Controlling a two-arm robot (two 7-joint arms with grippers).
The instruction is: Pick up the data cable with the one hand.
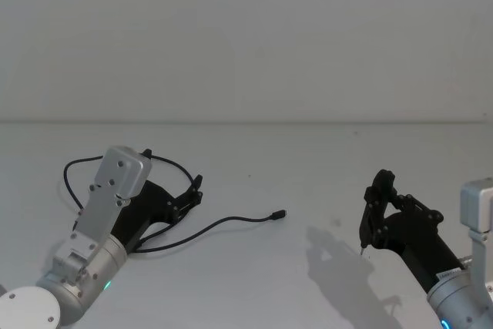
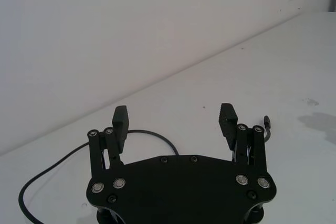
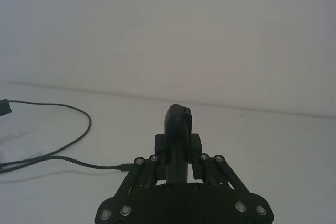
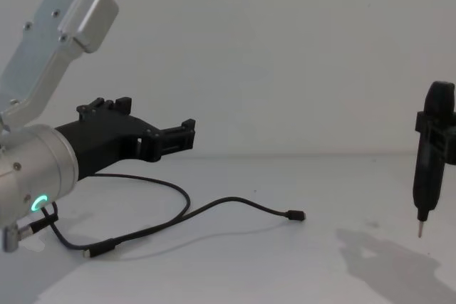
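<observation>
The left tool [image 4: 187, 135] hangs closest, raised off the white desk [image 4: 285, 268], its two blocky jaws spread wide with nothing between them. Below it lies one black cable [image 4: 214, 208], flat on the desk in a loose curve. It has two ends: the near plug [image 4: 92, 252] by the arm and the far plug [image 4: 296, 215] toward the middle. Well apart on the right, the right tool [image 4: 433, 133] is clamped on one metal-tipped pen [image 4: 422, 197], which points down.
</observation>
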